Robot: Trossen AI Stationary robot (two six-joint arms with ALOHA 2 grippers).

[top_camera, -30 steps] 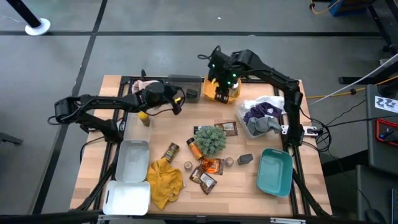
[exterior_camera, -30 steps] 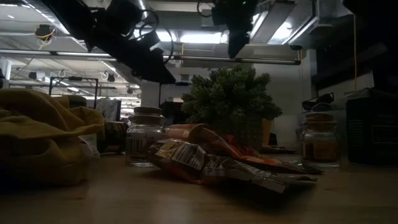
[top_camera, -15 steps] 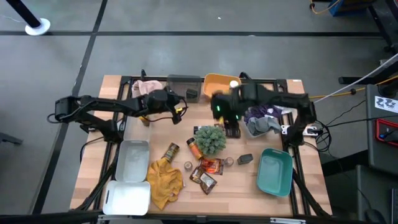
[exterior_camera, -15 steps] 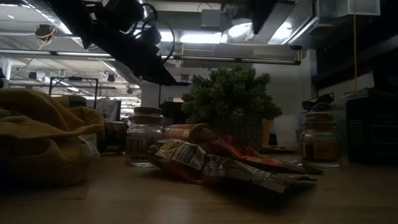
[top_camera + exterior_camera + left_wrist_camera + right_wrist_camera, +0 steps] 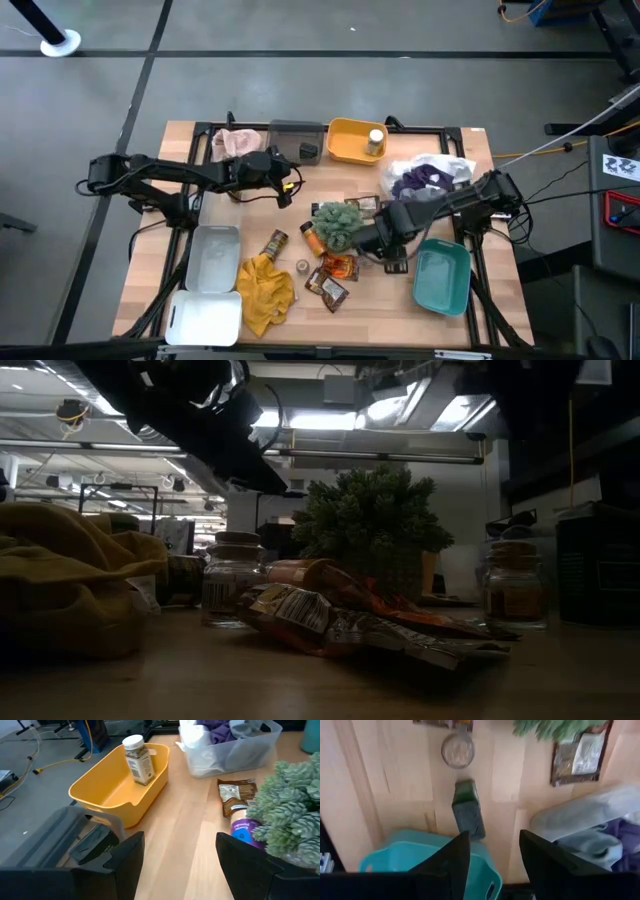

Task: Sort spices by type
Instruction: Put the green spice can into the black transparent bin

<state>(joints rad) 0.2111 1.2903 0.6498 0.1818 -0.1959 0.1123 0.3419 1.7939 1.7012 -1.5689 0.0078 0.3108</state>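
A: Right end effector (image 5: 392, 243), state?

B: Fingers spread, nothing between them. In the overhead frame it sits right of centre, well above the surface (image 5: 180, 250), just beside the teal bin (image 5: 443, 276). Its wrist camera looks down on a dark little box (image 5: 468, 809) lying at the bin's rim, and a round jar (image 5: 457, 749) seen from above, a bit beyond the box.

A: Left one?

B: Left end effector (image 5: 283, 176) is left of centre in the upper half of the overhead frame. Also spread and empty. Its own camera shows the two dark fingers (image 5: 117, 862) apart, bare wood between them.

A: Where do the spices lie?

B: One white-capped jar (image 5: 375, 139) stands in the yellow bin (image 5: 345, 141) at top centre; the left wrist camera shows it leaning against the bin's far wall. The rest are loose around the green plant ball (image 5: 337, 222) mid-frame: a brown packet (image 5: 366, 205) at its upper right, an orange bottle (image 5: 314, 240) on its side at lower left, a brown bottle (image 5: 273, 243) further left, glossy packets (image 5: 333, 278) below, a small jar (image 5: 302, 265) between the brown bottle and the packets.

A: Anything else on the surface?

B: Yellow cloth (image 5: 265, 290) at lower left beside a white tray (image 5: 213, 258). Clear tub of fabric (image 5: 425, 186) at upper right. Grey bin (image 5: 296, 140) left of the yellow one.
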